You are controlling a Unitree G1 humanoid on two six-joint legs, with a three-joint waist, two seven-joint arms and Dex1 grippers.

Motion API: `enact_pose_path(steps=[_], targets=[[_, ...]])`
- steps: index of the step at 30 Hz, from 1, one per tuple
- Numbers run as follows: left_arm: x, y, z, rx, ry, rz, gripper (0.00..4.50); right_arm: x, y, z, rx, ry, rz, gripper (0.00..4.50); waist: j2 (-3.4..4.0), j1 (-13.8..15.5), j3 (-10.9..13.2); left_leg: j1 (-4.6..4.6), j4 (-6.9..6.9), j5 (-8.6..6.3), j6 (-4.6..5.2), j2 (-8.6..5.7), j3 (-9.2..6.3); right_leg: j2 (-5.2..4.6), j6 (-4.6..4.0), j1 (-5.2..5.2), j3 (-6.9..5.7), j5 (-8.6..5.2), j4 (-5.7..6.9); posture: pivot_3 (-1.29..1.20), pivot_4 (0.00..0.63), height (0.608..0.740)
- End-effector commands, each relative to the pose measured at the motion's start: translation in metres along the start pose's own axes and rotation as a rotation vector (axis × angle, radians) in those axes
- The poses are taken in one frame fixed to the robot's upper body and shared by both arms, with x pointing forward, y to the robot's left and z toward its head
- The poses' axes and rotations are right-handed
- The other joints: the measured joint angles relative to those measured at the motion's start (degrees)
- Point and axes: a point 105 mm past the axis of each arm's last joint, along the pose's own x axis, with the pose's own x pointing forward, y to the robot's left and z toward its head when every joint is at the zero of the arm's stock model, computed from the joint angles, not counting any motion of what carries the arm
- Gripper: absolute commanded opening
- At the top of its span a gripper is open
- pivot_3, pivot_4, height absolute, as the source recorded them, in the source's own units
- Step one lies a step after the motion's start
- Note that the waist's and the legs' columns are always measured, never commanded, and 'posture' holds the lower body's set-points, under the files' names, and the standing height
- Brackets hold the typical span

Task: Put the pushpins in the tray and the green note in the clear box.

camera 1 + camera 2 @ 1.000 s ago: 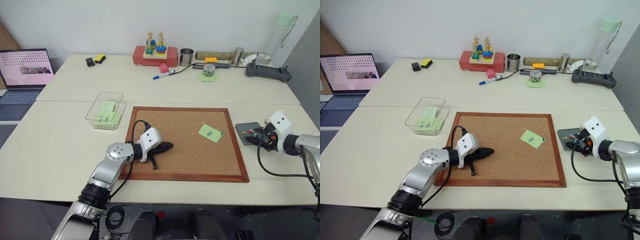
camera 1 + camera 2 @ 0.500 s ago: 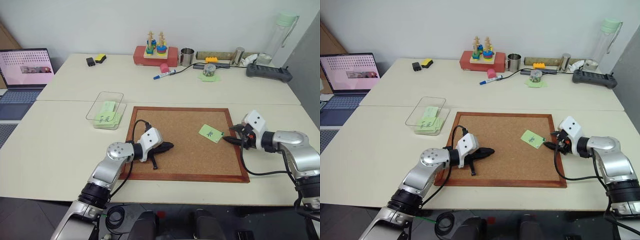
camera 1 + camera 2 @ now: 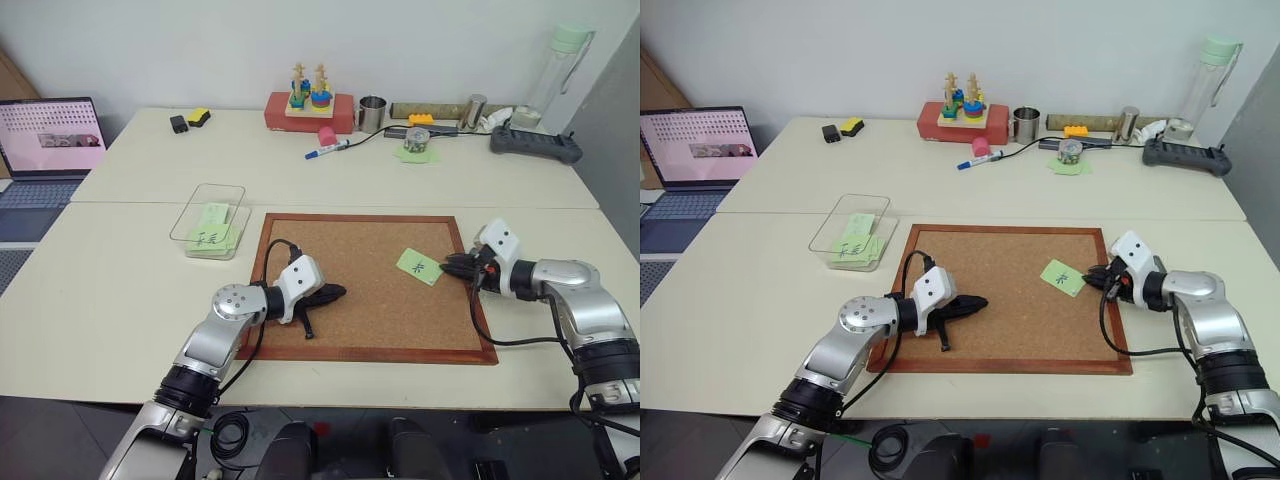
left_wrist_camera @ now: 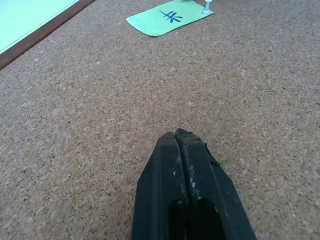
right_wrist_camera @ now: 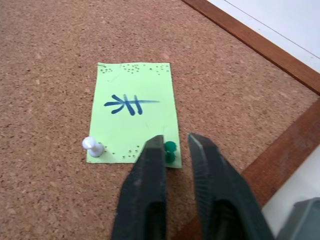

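With right end effector narrowly apart, centre on green pin, pinch head, pull straight off note.

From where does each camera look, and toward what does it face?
Left eye view: on the head, looking forward and down at the corkboard; both arms show.
Right eye view: beside it, same scene, same arms.
Left wrist view: on the left wrist, along the shut left tool.
Right wrist view: on the right wrist, along the right tool toward the green note.
Shared: both wrist views show that note.
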Motion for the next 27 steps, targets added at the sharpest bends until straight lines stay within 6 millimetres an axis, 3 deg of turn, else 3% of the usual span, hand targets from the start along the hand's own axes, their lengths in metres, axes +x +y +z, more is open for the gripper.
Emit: enact_pose_path(steps=[1, 12, 20, 23, 27], targets=[[-0.002, -0.007, -0.016, -0.019, 0.064, -0.020, 0.00, -0.003, -0.002, 0.008, -0.018, -0.022, 0.004, 0.02, 0.00, 0.0, 0.0, 0.00, 0.00, 0.00, 0.00, 0.00, 0.00, 0.00, 0.00, 0.00, 0.00, 0.00, 0.00, 0.00, 0.150, 0.740], [-0.003, -0.007, -0.019, -0.024, 0.076, -0.018, 0.00, -0.018, -0.004, 0.042, 0.051, -0.179, -0.006, 0.02, 0.00, 0.0, 0.0, -0.01, -0.01, 0.00, 0.00, 0.00, -0.04, 0.00, 0.00, -0.02, 0.00, 0.00, 0.01, 0.00, 0.150, 0.740], [-0.002, -0.009, -0.019, -0.023, 0.078, -0.027, 0.00, -0.028, -0.008, 0.052, 0.086, -0.225, -0.048, 0.02, 0.00, -0.1, 0.0, 0.00, -0.01, 0.00, 0.00, 0.01, -0.12, 0.00, 0.00, -0.01, 0.01, 0.00, 0.01, 0.00, 0.150, 0.740], [-0.001, -0.009, -0.019, -0.023, 0.077, -0.030, 0.00, -0.039, -0.020, 0.050, 0.094, -0.215, -0.117, 0.02, 0.00, -0.1, 0.0, 0.00, -0.02, 0.00, 0.00, 0.01, -0.12, 0.00, 0.00, -0.01, 0.01, 0.00, 0.02, 0.00, 0.150, 0.740], [-0.001, -0.010, -0.019, -0.023, 0.076, -0.032, 0.00, -0.058, -0.038, 0.030, 0.102, -0.130, -0.244, 0.02, 0.00, 0.0, 0.0, 0.00, -0.01, 0.00, 0.00, 0.00, -0.10, 0.00, 0.00, -0.01, 0.01, 0.00, 0.01, 0.00, 0.150, 0.740]])
